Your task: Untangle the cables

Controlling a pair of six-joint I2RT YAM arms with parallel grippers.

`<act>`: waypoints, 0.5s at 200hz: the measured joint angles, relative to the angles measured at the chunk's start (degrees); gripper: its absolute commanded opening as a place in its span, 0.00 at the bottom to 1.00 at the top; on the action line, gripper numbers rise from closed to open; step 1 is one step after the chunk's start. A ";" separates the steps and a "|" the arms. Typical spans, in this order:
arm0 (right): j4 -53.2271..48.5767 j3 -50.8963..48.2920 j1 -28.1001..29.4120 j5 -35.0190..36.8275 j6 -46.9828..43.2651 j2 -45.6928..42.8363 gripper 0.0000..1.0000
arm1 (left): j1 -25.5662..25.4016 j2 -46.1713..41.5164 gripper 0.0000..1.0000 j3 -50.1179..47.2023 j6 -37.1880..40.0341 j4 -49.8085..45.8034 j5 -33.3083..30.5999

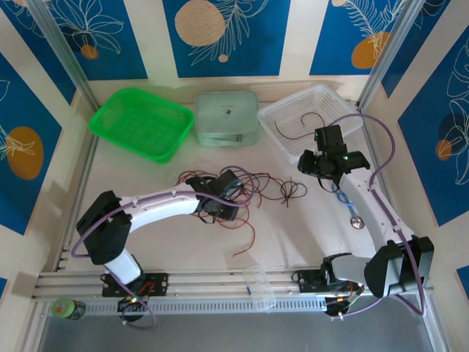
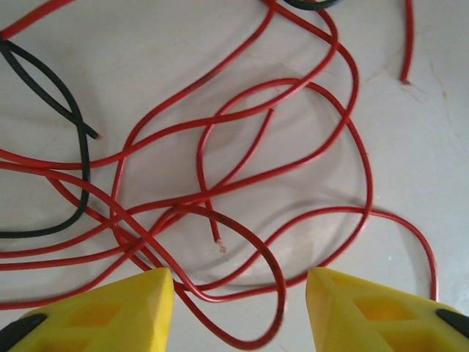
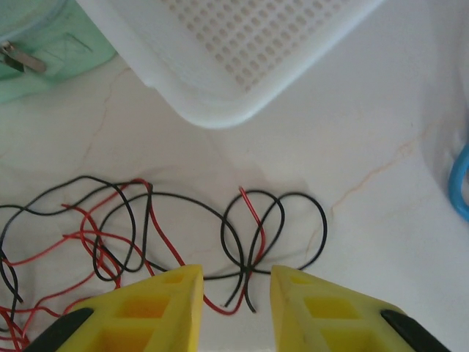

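Note:
A tangle of thin red and black cables (image 1: 245,187) lies mid-table. My left gripper (image 1: 220,204) hovers at its left part. In the left wrist view the gripper (image 2: 239,293) is open, and red cable loops (image 2: 278,169) run on the table between its yellow fingers (image 2: 124,308); a black strand (image 2: 79,139) curves at the left. My right gripper (image 1: 311,163) is above the tangle's right end. It is open (image 3: 236,290), with small black loops and a red end (image 3: 271,227) just ahead of and between its fingertips (image 3: 176,293), not gripped.
At the back stand a green basket (image 1: 139,121), a mint pouch (image 1: 226,117) and a white basket (image 1: 308,110) holding one black cable (image 1: 304,123). A light blue cable (image 1: 341,198) lies under the right arm. A clear cup (image 1: 262,287) sits at the front rail.

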 measured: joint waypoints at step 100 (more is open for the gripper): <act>0.76 -3.65 2.16 -0.37 2.80 -2.32 0.24 | -1.66 3.50 0.00 0.11 -0.20 -0.20 -2.21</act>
